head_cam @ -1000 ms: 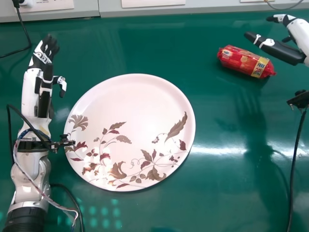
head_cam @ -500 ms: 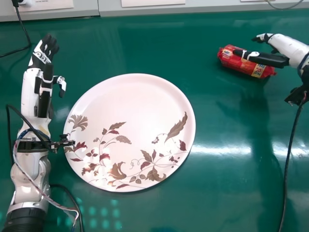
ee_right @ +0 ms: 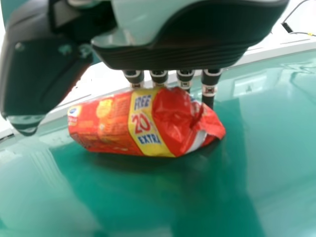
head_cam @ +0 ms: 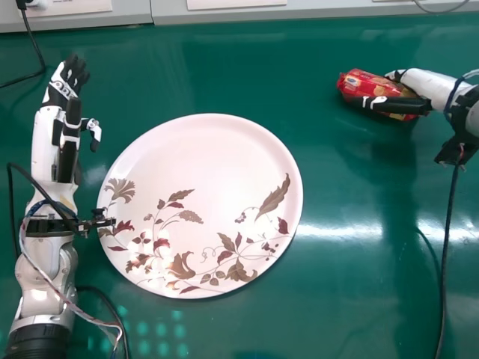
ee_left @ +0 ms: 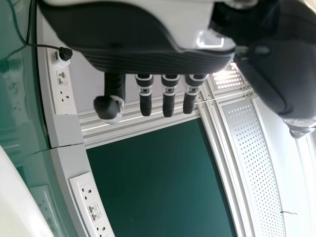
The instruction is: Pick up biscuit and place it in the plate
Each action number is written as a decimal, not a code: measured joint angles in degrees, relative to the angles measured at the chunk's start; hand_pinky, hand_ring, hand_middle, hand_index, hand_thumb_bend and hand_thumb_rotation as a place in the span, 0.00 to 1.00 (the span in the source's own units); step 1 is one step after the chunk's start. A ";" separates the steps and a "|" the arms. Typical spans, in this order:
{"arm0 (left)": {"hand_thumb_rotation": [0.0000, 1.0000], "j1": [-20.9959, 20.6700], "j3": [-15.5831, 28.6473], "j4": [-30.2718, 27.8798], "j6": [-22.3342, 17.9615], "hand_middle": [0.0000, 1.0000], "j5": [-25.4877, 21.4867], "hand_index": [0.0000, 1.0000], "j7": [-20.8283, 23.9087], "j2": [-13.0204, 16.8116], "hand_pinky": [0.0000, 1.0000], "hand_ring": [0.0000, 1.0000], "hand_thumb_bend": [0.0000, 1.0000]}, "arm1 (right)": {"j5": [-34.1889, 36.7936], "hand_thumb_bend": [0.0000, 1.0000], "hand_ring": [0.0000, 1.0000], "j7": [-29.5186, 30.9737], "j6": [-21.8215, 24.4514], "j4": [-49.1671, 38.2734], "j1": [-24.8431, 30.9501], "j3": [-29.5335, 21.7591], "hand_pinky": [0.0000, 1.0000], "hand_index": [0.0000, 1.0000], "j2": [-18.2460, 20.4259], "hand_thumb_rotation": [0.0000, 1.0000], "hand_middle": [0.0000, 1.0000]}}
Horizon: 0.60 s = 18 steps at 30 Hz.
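While right hand (head_cam: 425, 82) straddles biscuit (head_cam: 367, 84), plate rim (head_cam: 298, 196) apart, gap between

Through the head view I have a glossy green tabletop (head_cam: 352, 307), a bright streak of reflected light (head_cam: 340, 232) across it and a pale grey ledge (head_cam: 168, 15) along its far edge. My left wrist view gives me white socket strips (ee_left: 64, 101), a black plug (ee_left: 65, 54) with its cable (ee_left: 43, 46), a dark green panel (ee_left: 158, 177) in pale framing (ee_left: 217, 153), and a perforated panel (ee_left: 253, 168) beside it.
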 measured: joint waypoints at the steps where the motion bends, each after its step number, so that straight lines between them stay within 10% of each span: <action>1: 0.87 0.04 0.00 -0.08 0.06 1.00 0.09 1.00 0.00 0.00 0.00 1.00 1.00 | -0.07 1.00 0.98 -0.11 -0.22 0.25 -0.10 0.08 0.89 1.00 0.00 0.46 1.00; 18: 0.87 0.24 0.00 -0.55 0.24 1.00 0.31 1.00 0.07 0.00 0.00 1.00 1.00 | -0.68 1.00 0.96 0.50 -0.93 3.38 -1.56 0.19 0.86 1.00 -0.23 0.43 0.99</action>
